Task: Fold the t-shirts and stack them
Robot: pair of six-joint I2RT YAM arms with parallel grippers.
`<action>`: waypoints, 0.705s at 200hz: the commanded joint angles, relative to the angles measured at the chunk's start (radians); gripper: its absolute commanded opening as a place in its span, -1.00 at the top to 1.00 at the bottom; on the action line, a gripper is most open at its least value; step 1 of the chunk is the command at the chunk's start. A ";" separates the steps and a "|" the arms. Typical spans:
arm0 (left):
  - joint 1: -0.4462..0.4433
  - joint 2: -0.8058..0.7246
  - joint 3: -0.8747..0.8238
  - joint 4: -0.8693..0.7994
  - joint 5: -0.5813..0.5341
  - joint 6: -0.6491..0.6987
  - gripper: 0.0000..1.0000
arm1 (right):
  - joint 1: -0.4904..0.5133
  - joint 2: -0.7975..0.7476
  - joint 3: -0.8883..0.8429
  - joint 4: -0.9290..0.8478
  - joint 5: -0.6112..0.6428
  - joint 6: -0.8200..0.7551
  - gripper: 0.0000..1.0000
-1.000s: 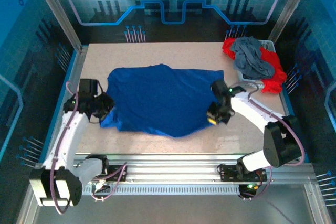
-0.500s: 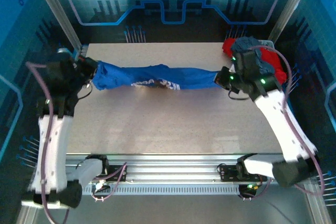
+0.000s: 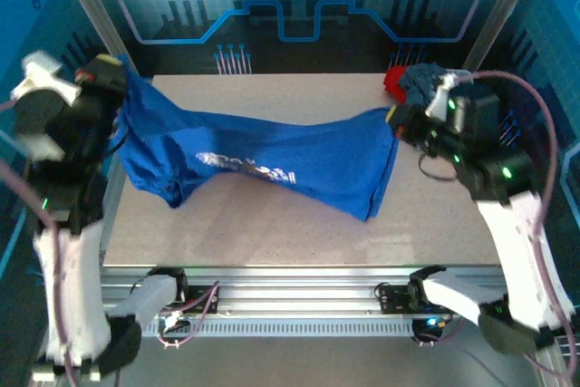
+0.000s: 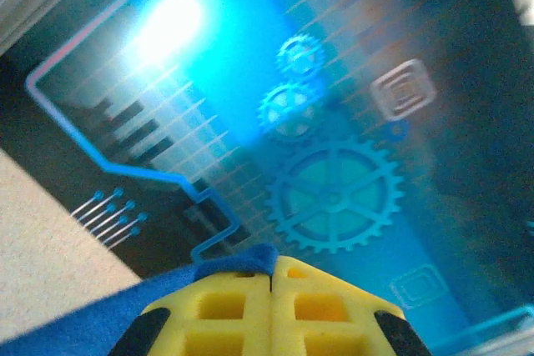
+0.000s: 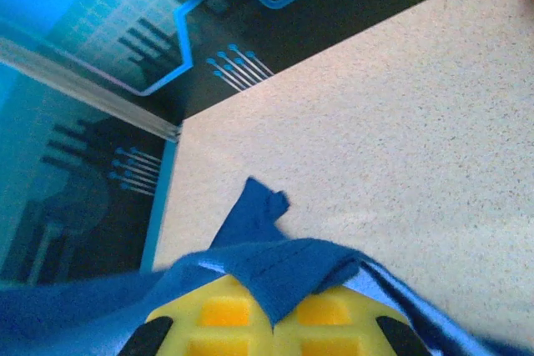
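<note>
Blue t-shirt: the blue t-shirt point(image 3: 272, 165) hangs in the air, stretched from the counter's far-left corner to its far-right corner. It sags in the middle with its print point(image 3: 245, 168) facing up.
Lower edge: it droops toward the middle of the counter point(image 3: 299, 224). I cannot tell whether it touches.
Left jaws: closed on a corner of the blue cloth. In the left wrist view the yellow pads point(image 4: 225, 314) meet with a blue fold pinched between them.
Right jaws: closed on the opposite corner. In the right wrist view blue cloth drapes over the yellow pads point(image 5: 225, 310).
Arms: the left arm point(image 3: 68, 224) is raised at the left edge and the right arm point(image 3: 507, 206) at the right edge.
Step in hand: probably spreading the shirt flat before the first fold.
Doing it well: bring both corners to equal height and pull gently apart until the sag is gone. Then lower so the hanging edge lands first, and draw the held edge away from it so the cloth lays out smooth.
Caution: the cloth is limp and will likely bunch if 1 side drops early. Open the jaws only once the shirt lies flat.
Clearance: the right corner is near the pile at the far-right corner, so set down well short of it.
Count, blue t-shirts: 1.
Count, grey t-shirts: 1, the grey t-shirt point(image 3: 421, 79) on the pile.
Count, red t-shirts: red cloth point(image 3: 396, 79) shows beside the grey, but the number cannot be told.
Count, arms: 2.
Count, counters: 1.
</note>
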 commanded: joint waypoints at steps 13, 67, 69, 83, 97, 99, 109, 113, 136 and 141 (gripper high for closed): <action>0.020 0.343 0.103 0.095 0.160 -0.046 1.00 | -0.109 0.280 0.085 0.172 -0.147 0.043 1.00; 0.118 0.737 0.653 0.127 0.447 -0.095 1.00 | -0.195 0.647 0.608 0.177 -0.206 -0.007 1.00; 0.122 0.743 0.676 0.131 0.454 -0.102 1.00 | -0.199 0.657 0.627 0.174 -0.206 -0.005 1.00; 0.144 0.772 0.816 0.184 0.497 -0.159 1.00 | -0.232 0.711 0.795 0.168 -0.233 0.008 1.00; 0.163 0.765 0.908 0.260 0.516 -0.226 1.00 | -0.262 0.757 0.940 0.153 -0.255 0.017 1.00; 0.166 0.760 0.915 0.270 0.516 -0.232 1.00 | -0.267 0.762 0.961 0.152 -0.257 0.018 1.00; 0.173 0.723 0.935 0.308 0.507 -0.247 1.00 | -0.287 0.777 1.032 0.142 -0.266 0.024 1.00; 0.174 0.700 0.932 0.314 0.502 -0.248 1.00 | -0.296 0.778 1.048 0.142 -0.271 0.029 1.00; 0.177 0.530 0.811 0.296 0.487 -0.213 1.00 | -0.346 0.740 1.017 0.161 -0.322 0.059 1.00; 0.176 0.484 0.746 0.291 0.487 -0.214 1.00 | -0.350 0.728 0.989 0.167 -0.336 0.058 1.00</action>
